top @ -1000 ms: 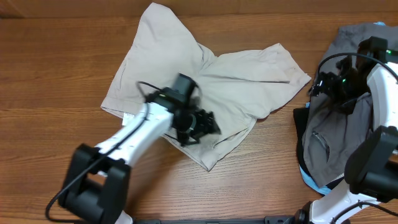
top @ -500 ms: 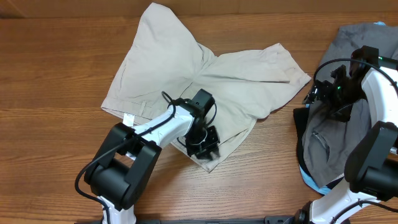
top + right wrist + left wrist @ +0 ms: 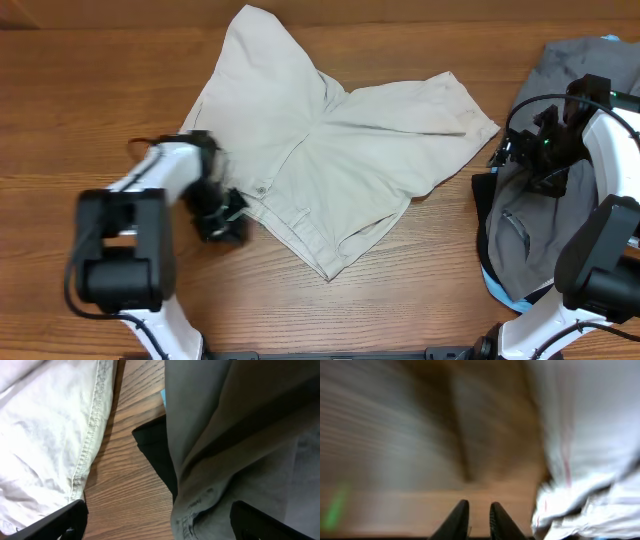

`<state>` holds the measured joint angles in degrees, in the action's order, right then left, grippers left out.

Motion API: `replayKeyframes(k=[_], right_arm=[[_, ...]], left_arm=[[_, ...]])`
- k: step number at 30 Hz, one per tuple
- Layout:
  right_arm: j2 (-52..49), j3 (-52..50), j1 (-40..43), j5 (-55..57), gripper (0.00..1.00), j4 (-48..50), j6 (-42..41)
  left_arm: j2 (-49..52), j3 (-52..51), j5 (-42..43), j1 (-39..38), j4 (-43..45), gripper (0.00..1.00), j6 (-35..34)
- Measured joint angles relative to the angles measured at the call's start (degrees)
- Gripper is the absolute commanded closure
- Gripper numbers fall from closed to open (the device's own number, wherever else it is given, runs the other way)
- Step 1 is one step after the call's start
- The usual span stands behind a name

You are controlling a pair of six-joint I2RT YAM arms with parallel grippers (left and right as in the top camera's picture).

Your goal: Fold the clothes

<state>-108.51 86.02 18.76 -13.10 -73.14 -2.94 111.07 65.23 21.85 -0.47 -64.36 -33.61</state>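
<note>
The clothes, beige shorts, lie spread on the wooden table, with the waistband and its button turned toward the front left. My left gripper is over bare wood just left of the waistband and blurred by motion. In the left wrist view its jaws stand nearly together with only wood showing between them, and the shorts are off to the right, apart from them. My right gripper hangs open at the shorts' right leg hem. Its fingers spread wide over table and grey cloth.
A grey garment is heaped at the right edge under the right arm and fills the right half of the right wrist view. Black fabric and a bit of blue show beneath it. Bare wood surrounds the shorts.
The left gripper swung left, off the shorts' lower edge, onto bare table, and its jaws closed. The waistband now lies exposed with its button showing. The right arm barely moved.
</note>
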Motion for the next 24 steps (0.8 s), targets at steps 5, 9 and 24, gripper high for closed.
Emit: replayKeyframes(k=[5,9,24], right_arm=[[0.0,0.0,0.0,0.0,0.03,0.1,0.0],[0.0,0.0,0.0,0.0,0.03,-0.1,0.0],[0.0,0.0,0.0,0.0,0.02,-0.3,0.0]], left_arm=[[0.0,0.0,5.2,10.8,2.2,0.59,8.2],[0.0,0.0,7.1,10.2,5.4,0.41,10.2],[-1.0,0.4,7.8,9.8,18.6,0.33,0.4]])
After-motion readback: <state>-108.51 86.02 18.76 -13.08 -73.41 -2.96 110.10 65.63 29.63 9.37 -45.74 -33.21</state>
